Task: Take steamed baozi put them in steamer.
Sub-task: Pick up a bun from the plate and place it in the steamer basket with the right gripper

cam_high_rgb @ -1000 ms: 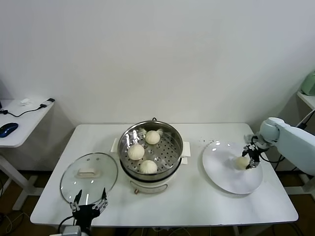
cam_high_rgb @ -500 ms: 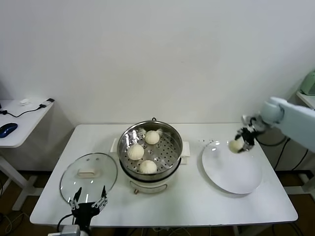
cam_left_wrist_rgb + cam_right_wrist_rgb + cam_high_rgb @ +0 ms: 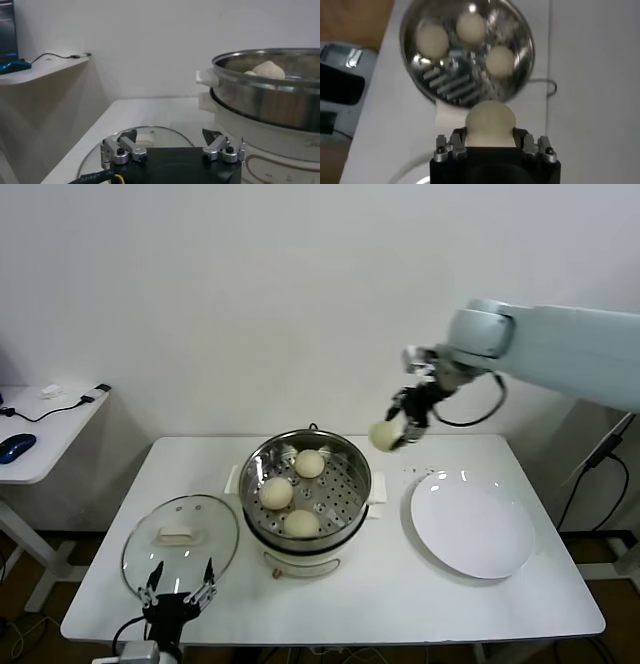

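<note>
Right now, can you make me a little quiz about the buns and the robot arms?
1. How many baozi lie in the steamer?
2. True or false: the white plate has a bun on it.
3. Which gripper holds a baozi: A left, B right?

Key:
1. Three.
2. False, it is bare.
3. B. The right gripper is shut on it in the air, beside the steamer; the left gripper waits open by the glass lid.

Shiny perforated steel steamer [image 3: 306, 484], smooth matt dough baozi [image 3: 384, 435], glossy white plate [image 3: 472, 525], clear glass lid [image 3: 181, 543], matt white worktop [image 3: 400, 594].
</note>
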`<move>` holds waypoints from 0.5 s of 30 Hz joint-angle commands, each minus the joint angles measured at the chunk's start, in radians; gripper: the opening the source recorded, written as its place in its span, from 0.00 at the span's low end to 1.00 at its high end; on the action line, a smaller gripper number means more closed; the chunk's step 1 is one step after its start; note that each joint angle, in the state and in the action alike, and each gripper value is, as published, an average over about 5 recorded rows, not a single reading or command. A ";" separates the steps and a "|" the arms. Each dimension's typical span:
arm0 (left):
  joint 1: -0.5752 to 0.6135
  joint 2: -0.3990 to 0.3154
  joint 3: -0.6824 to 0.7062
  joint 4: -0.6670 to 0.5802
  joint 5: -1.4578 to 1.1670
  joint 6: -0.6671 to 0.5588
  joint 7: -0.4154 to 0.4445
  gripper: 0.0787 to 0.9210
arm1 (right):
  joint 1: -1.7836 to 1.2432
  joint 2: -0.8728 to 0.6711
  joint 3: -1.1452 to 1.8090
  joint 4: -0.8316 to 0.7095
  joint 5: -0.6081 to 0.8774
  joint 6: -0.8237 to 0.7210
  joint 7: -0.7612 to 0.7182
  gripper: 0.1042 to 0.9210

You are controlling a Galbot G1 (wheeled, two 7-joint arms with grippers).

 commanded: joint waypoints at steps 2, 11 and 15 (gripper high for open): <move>0.001 0.001 0.000 0.000 0.001 0.000 0.000 0.88 | -0.002 0.297 -0.061 0.117 0.231 -0.181 0.198 0.64; -0.005 0.000 -0.001 0.003 -0.014 -0.007 -0.001 0.88 | -0.179 0.280 -0.058 0.030 0.113 -0.239 0.283 0.64; -0.006 0.000 0.000 0.009 -0.018 -0.012 -0.002 0.88 | -0.228 0.264 -0.034 0.015 0.090 -0.238 0.301 0.64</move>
